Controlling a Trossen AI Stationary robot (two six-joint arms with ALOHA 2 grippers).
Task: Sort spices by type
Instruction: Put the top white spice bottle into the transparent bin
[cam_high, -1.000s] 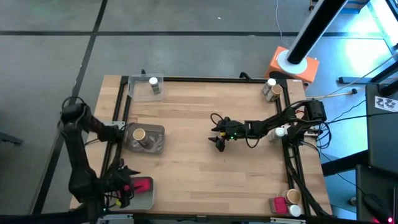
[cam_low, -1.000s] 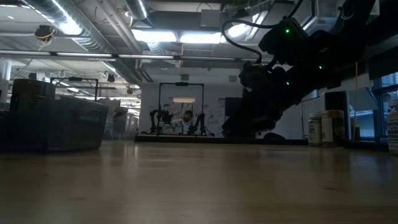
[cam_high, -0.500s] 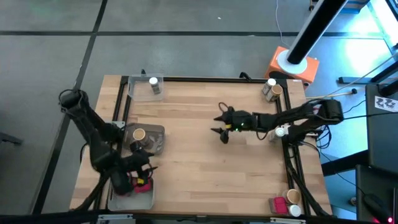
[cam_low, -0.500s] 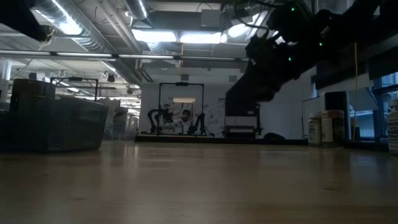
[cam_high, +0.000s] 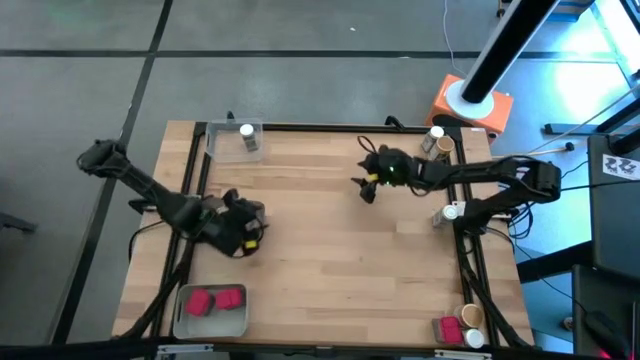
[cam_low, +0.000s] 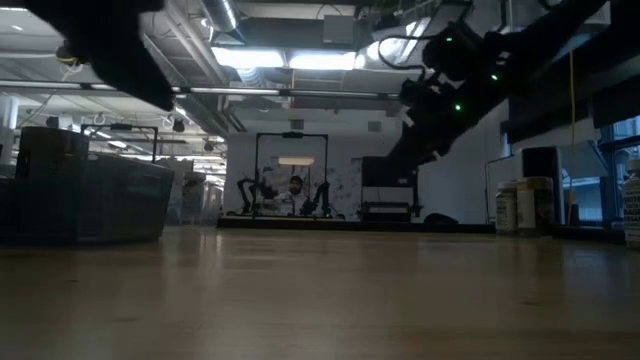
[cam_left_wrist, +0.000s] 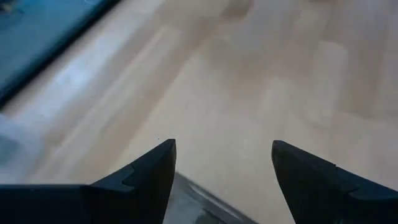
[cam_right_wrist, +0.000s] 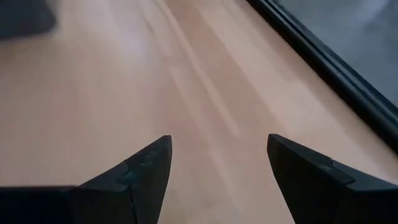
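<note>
In the high view, two red boxes (cam_high: 210, 301) lie in the grey tray (cam_high: 180, 322) at the near left corner. A white-lidded jar (cam_high: 246, 132) stands in the clear tray (cam_high: 222, 148) at the far left. My left gripper (cam_high: 243, 236) hovers open over the middle left tray (cam_high: 258, 209) and hides what is inside. My right gripper (cam_high: 366, 186) hangs open above bare wood right of centre, toward the far edge. More spices stand along the right edge: jars (cam_high: 437, 144) at the far corner, a white-lidded one (cam_high: 452, 211) midway, and a red box (cam_high: 445, 328) with a tan-lidded jar (cam_high: 471, 316) at the near corner.
A black frame rail (cam_high: 465, 262) runs along the table's right edge and another along the left. An orange base with a dark pole (cam_high: 470, 103) stands beyond the far right corner. The low view shows jars (cam_low: 520, 205) at the right and a dark tray (cam_low: 80, 195) at the left.
My left gripper has moved from the near left tray and swung toward the far edge, coming over the middle left tray; two red boxes now show in the near tray. My right gripper has moved from the table's middle toward the far edge and slightly right.
</note>
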